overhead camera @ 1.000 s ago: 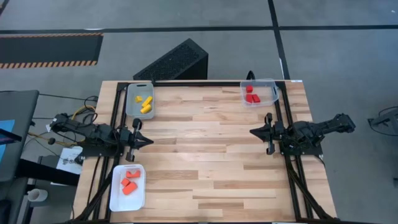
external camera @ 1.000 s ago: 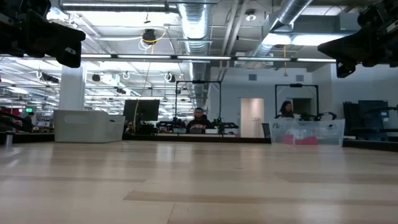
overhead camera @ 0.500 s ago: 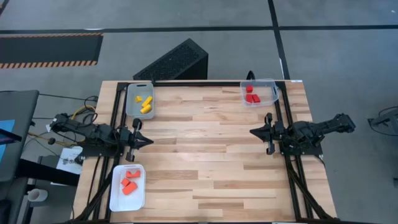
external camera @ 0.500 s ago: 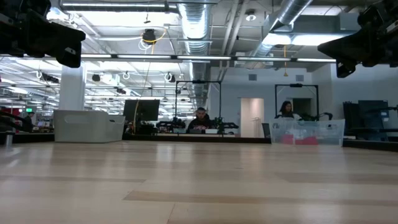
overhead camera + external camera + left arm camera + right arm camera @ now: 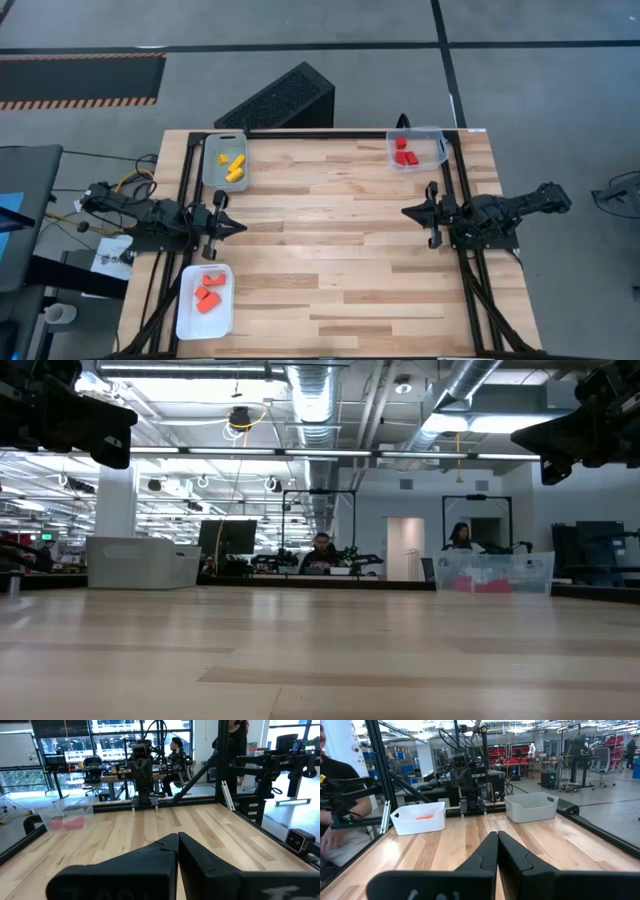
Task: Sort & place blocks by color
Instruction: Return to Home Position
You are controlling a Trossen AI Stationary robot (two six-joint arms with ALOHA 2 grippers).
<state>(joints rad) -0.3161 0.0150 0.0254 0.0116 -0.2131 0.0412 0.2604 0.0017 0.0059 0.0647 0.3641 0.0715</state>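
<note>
1. Furthest left, the left arm (image 5: 140, 215) lies low along the table's left edge. The left gripper (image 5: 240, 228) points inward over the wood, between the two trays on that side. In the left wrist view its fingers (image 5: 150, 865) are pressed together, tip against tip.
2. Just beside that arm, at the high view's lower left corner of the table, sits the white tray (image 5: 185, 312). The orange blocks (image 5: 206, 296) lie in it as a tight cluster, at the end nearer the left gripper.
3. At the upper left corner sits the gray tray (image 5: 212, 172), holding the yellow blocks (image 5: 235, 167) a little apart from one another.
4. The table (image 5: 330, 250) stretches as pale wooden planks between the two grippers, which face each other well apart.
5. The right gripper (image 5: 408, 213) hangs just inside the right edge and points inward. The right wrist view shows its fingers (image 5: 520, 862) closed flat against each other.
6. Near it, at the upper right corner, stands the clear tray (image 5: 438, 150) with the red blocks (image 5: 405, 153) bunched close together inside.
7. The right arm (image 5: 510, 210) lies folded beyond the table's right edge.
8. Across the room, the low view shows a person (image 5: 322, 552) seated at a desk behind the table.
</note>
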